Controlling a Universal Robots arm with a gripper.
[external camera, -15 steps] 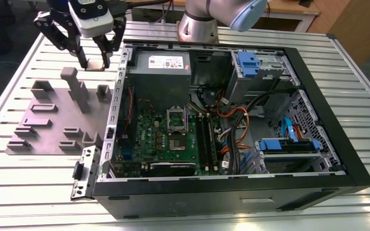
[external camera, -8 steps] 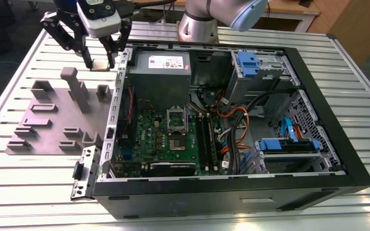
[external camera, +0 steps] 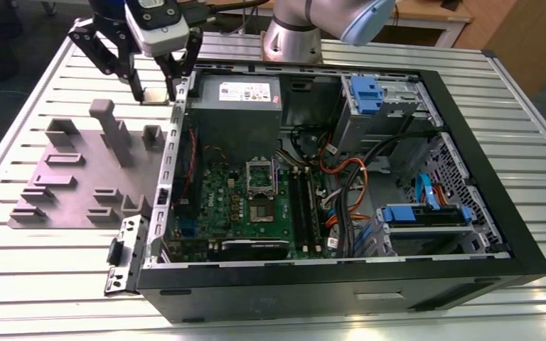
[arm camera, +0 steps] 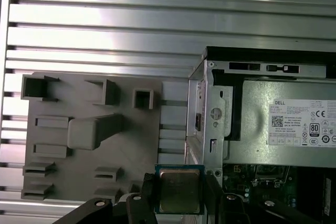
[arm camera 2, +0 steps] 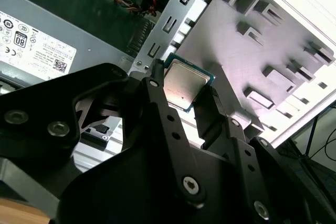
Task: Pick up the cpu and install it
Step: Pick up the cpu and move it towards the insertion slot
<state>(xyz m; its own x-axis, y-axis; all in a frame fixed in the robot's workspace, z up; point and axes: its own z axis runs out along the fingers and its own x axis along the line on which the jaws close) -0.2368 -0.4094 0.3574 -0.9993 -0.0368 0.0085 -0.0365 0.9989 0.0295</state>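
Note:
The cpu (external camera: 154, 95) is a small flat square chip with a silver top, and it hangs in the air clamped by its edges between my black fingers. My gripper (external camera: 156, 91) is shut on it, above the table just outside the open computer case (external camera: 463, 128), at the back corner on the exterior view's left. Both wrist views show the cpu (arm camera 2: 185, 83) (arm camera: 178, 190) close up between the fingers (arm camera 2: 157, 108) (arm camera: 148, 192). On the green motherboard (external camera: 225, 206), the socket (external camera: 259, 206) lies open with its silver metal frame (external camera: 259, 172) raised behind it.
A gray fixture plate (external camera: 83, 177) with raised blocks and slots lies on the slatted metal table (external camera: 45, 284) beside the case. Inside the case are a gray power supply (external camera: 239, 99), blue drive brackets (external camera: 425, 213), memory slots and loose orange cables (external camera: 344, 177).

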